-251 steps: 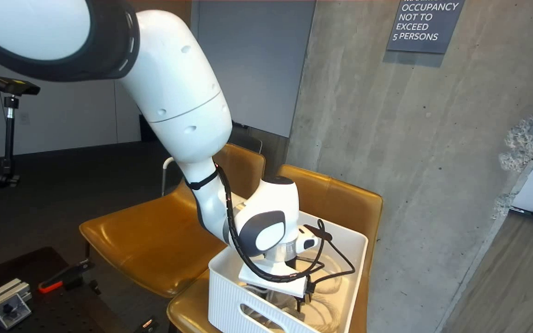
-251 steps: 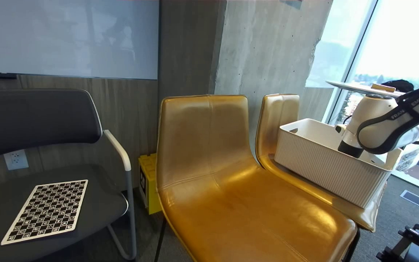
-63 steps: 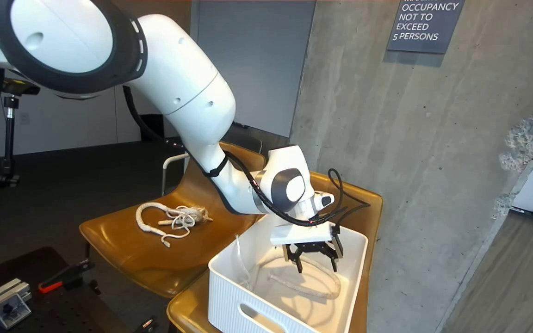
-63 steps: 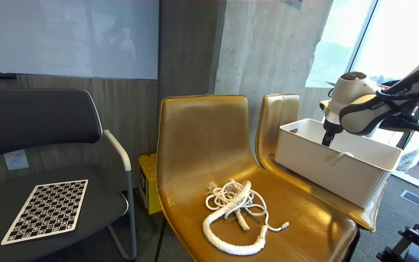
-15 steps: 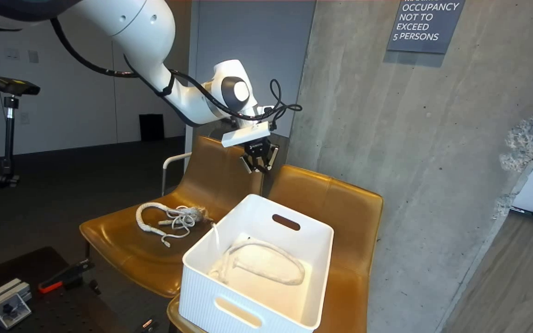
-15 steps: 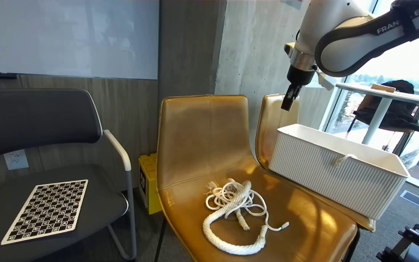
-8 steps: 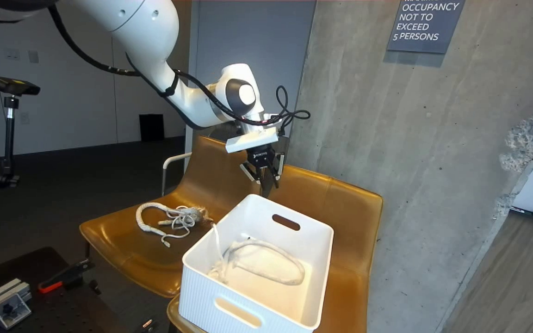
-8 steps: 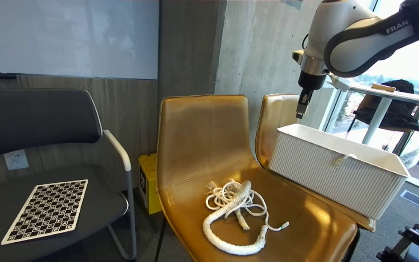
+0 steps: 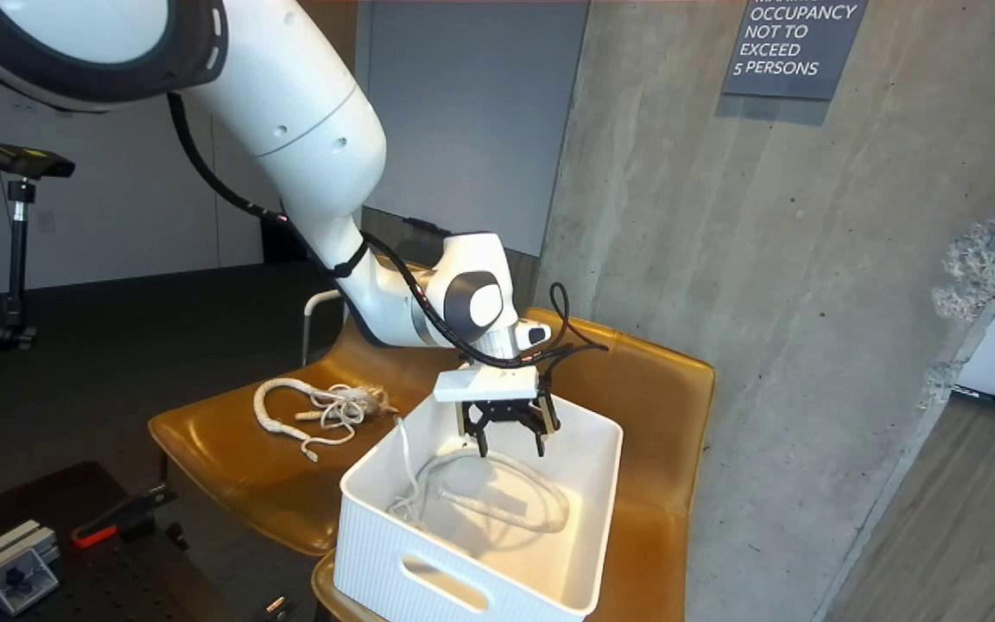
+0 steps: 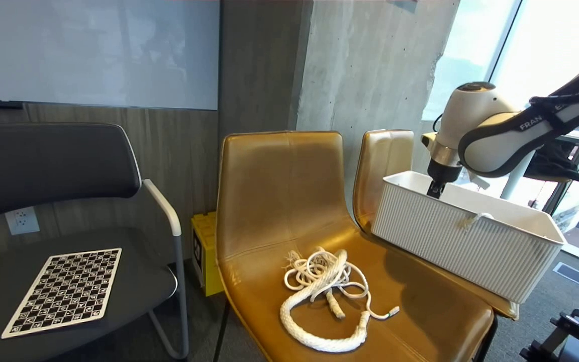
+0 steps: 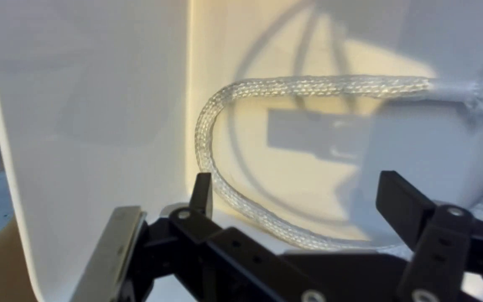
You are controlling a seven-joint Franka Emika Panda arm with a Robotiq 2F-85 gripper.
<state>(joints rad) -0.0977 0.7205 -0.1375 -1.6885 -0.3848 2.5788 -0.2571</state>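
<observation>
Two fingers (image 11: 405, 205) spread apart on our gripper (image 9: 511, 451), at mouth of bin (image 9: 377, 544). In wrist view we see pale rope (image 11: 308, 86) lying inside, below; in exterior view 1, we see it over bin's near side (image 10: 460, 251). Bin sits on tan chair (image 9: 653, 432), by concrete wall (image 9: 679, 225). Rope U-shaped, braided; bin white, ribbed outside; chair smooth, glossy.

A window (image 10: 551, 35) glares white in an exterior view; shadows (image 11: 308, 132) streak the lit bin floor (image 11: 258, 167).
</observation>
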